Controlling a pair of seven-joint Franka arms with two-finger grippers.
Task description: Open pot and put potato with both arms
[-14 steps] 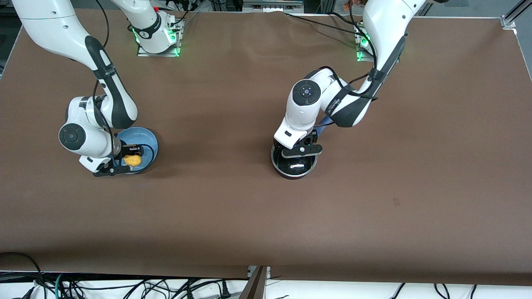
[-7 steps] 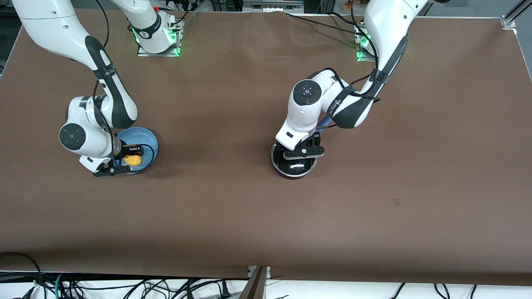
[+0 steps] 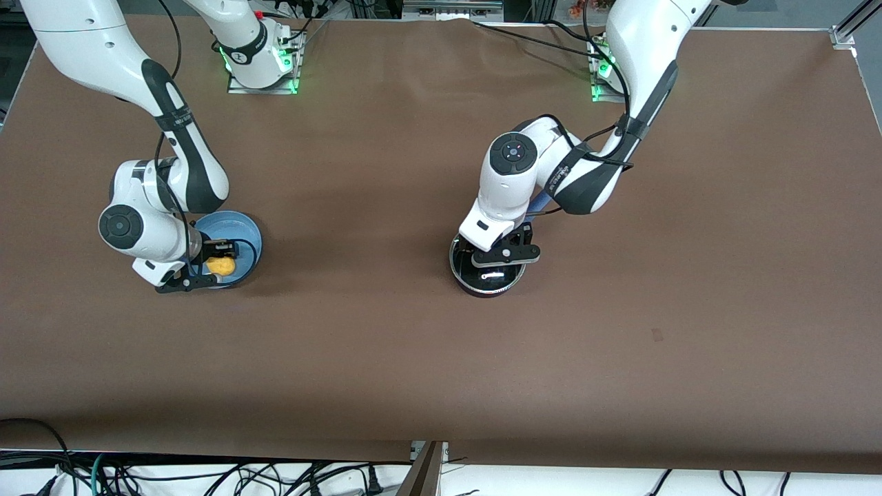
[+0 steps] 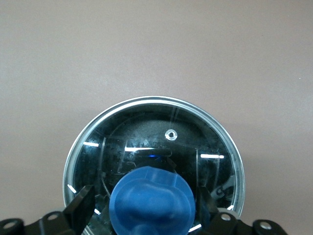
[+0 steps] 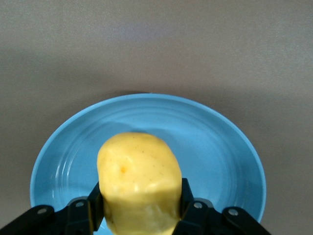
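Observation:
The black pot (image 3: 490,277) stands mid-table with its glass lid (image 4: 161,142) on; its blue handle (image 3: 543,202) is mostly hidden under the left arm. My left gripper (image 3: 503,253) is low over the lid, open, with its fingers (image 4: 82,208) on either side of the blue knob (image 4: 151,200) and a gap on one side. The yellow potato (image 3: 222,265) sits over the blue plate (image 3: 242,231). My right gripper (image 3: 215,264) is shut on the potato (image 5: 139,181), with both fingers (image 5: 188,200) pressed to its sides.
The blue plate (image 5: 220,147) lies toward the right arm's end of the table. The brown tabletop (image 3: 372,331) spreads wide between plate and pot and toward the front camera. Cables hang past the table's near edge.
The left arm's wrist has shifted slightly over the pot while its gripper stays at the lid. The right arm and potato have not moved.

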